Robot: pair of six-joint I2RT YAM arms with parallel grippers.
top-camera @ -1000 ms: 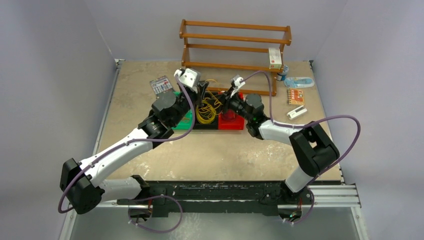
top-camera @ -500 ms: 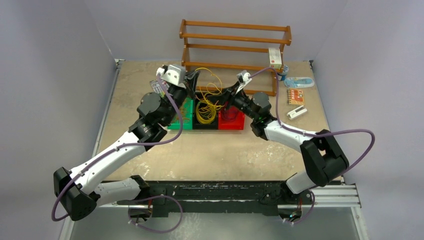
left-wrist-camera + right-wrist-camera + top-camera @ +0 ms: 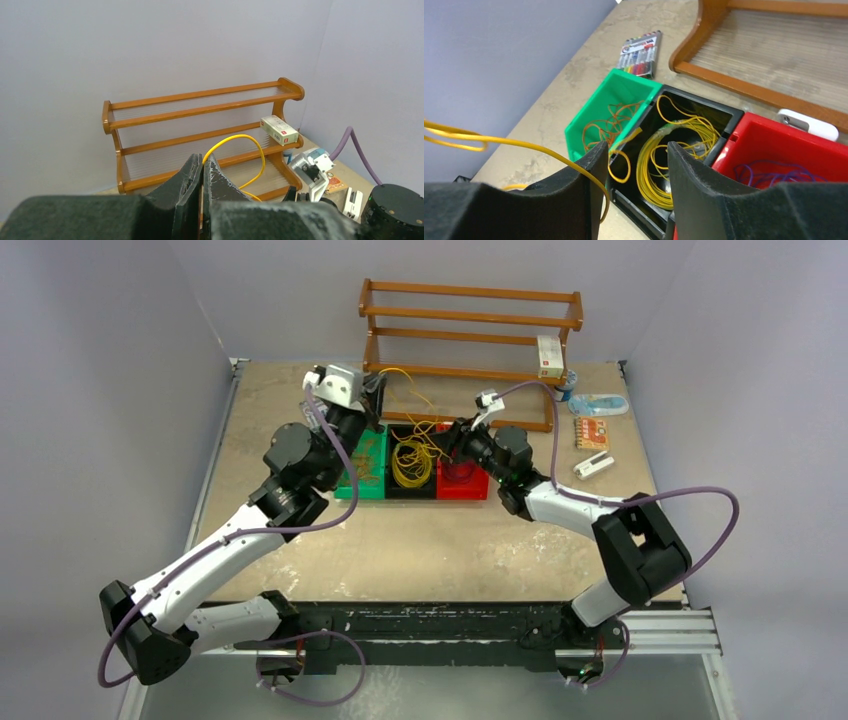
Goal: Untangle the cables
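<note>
The cables lie sorted in three joined bins. A yellow bunch [image 3: 410, 462] fills the black bin, orange loops [image 3: 368, 455] lie in the green bin, and purple loops [image 3: 462, 472] lie in the red bin. My left gripper [image 3: 378, 390] is raised behind the green bin, shut on one yellow cable [image 3: 250, 142] that arcs away from its tips [image 3: 203, 162]. My right gripper [image 3: 452, 435] hangs open over the black bin. In the right wrist view its jaws [image 3: 636, 150] frame the yellow bunch [image 3: 684, 145]. A slack yellow strand [image 3: 524, 145] crosses its left finger.
A wooden two-shelf rack [image 3: 470, 330] stands behind the bins with a small box [image 3: 549, 355] on it. A marker pack [image 3: 640, 52] lies left of the green bin. A white device [image 3: 593, 465] and an orange card [image 3: 591, 432] lie at the right.
My left gripper has moved up and to the left, drawing a yellow cable out of the bunch. My right gripper has swung back slightly and stays over the bins.
</note>
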